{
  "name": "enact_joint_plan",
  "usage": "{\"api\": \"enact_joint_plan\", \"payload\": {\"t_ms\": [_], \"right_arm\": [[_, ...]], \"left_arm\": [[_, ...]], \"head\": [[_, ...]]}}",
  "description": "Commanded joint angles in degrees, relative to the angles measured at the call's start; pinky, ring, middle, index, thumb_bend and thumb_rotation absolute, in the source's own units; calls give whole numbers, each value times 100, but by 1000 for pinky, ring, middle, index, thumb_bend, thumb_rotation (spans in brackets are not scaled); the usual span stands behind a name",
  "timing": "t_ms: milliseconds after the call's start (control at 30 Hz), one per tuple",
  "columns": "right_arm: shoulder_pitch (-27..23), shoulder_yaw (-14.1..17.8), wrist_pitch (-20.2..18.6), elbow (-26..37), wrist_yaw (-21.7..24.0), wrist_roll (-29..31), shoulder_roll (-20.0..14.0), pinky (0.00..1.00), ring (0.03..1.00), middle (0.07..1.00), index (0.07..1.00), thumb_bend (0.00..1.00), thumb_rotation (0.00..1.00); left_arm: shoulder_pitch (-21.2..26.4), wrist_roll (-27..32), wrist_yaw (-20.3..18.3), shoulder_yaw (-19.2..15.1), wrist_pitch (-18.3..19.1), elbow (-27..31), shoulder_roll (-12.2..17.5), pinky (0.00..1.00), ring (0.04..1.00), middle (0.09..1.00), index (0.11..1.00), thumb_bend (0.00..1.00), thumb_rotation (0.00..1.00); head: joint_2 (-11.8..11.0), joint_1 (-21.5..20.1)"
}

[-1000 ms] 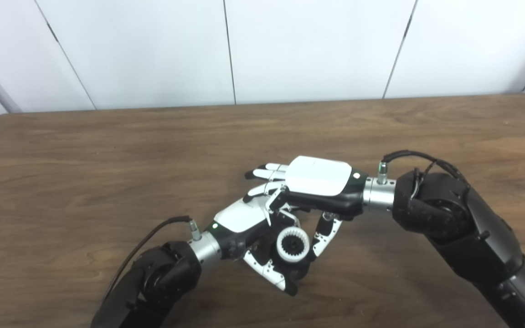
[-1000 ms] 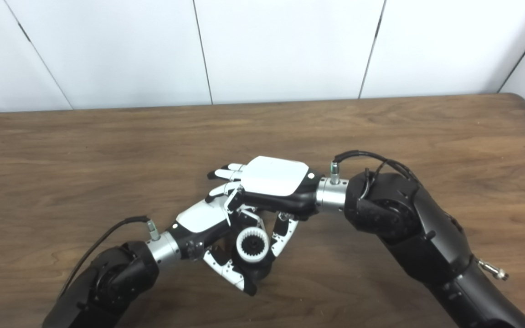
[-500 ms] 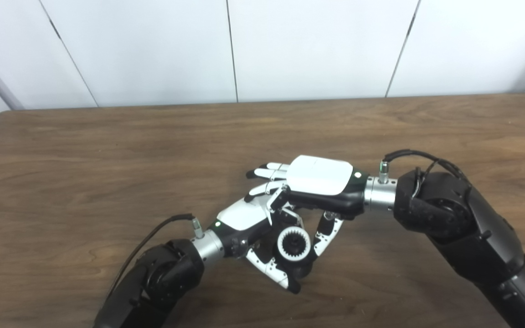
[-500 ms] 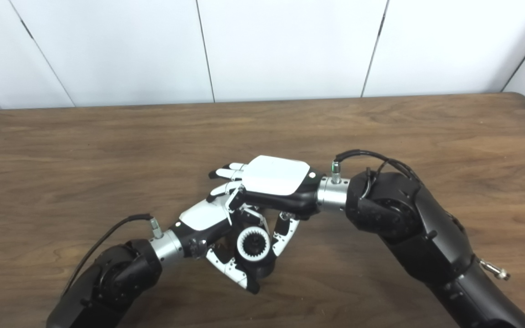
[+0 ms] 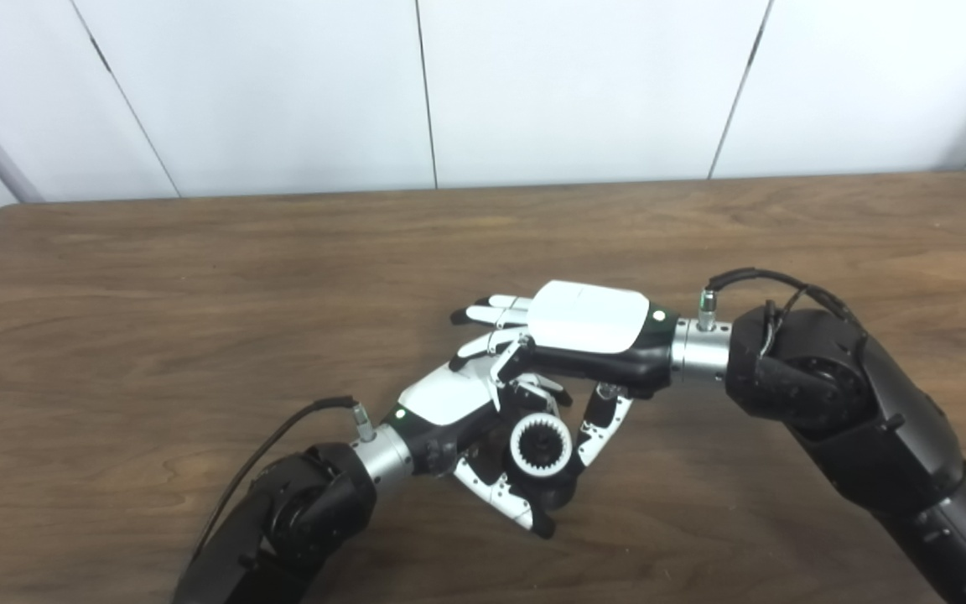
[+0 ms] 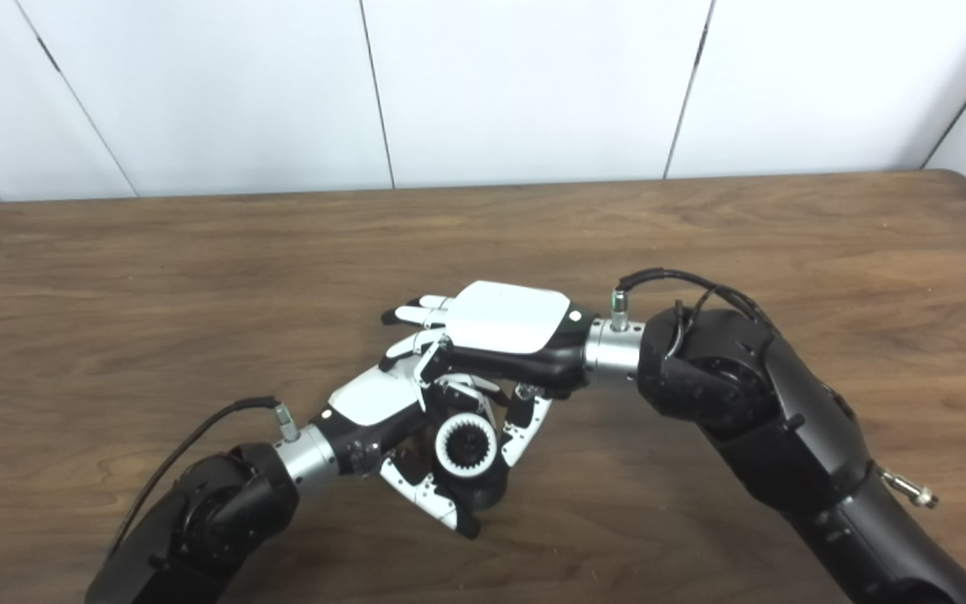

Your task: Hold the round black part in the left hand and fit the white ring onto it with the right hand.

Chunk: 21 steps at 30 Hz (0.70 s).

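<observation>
Lifted slightly, the right hand [image 5: 588,331] hovers palm-down, fingers loosely spread and holding the white ring with thumb and near fingers, over the left hand [image 5: 458,411], which grips the round black part [image 5: 554,486] wearing the white ring [image 5: 540,446], near the table's [image 5: 156,294] front edge.

Round black part [image 5: 552,493]: a dark round body, mostly hidden, its lower edge shows under the ring; it sits low in the middle of the scene, above the wood surface, and it is not clear if it touches it
White ring [image 5: 540,445]: white, round, with small teeth along the inner edge and a dark center; it sits on the black part, its open face turned up to the cameras
</observation>
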<state>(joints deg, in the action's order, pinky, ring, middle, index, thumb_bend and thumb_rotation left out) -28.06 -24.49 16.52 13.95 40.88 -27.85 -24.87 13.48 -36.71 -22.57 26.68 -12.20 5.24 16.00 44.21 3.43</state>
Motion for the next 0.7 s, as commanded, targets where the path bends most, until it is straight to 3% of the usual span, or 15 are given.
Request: {"api": "enact_joint_plan", "payload": {"t_ms": [0,233,667], "right_arm": [[-235,138,46,-66,-160,-70,-67,1000,1000,861,480,525,138],[-259,169,54,-130,-160,-86,-46,1000,1000,858,480,525,138],[-243,129,121,-182,-128,-102,-53,1000,1000,859,481,525,138]], "left_arm": [[131,99,111,64,-343,163,-51,1000,1000,798,480,523,68],[127,95,108,86,-310,187,-52,1000,1000,758,480,523,68],[134,80,101,98,-271,229,-55,1000,1000,801,480,523,69]], "head": [[0,-5],[23,-1],[18,15]]}}
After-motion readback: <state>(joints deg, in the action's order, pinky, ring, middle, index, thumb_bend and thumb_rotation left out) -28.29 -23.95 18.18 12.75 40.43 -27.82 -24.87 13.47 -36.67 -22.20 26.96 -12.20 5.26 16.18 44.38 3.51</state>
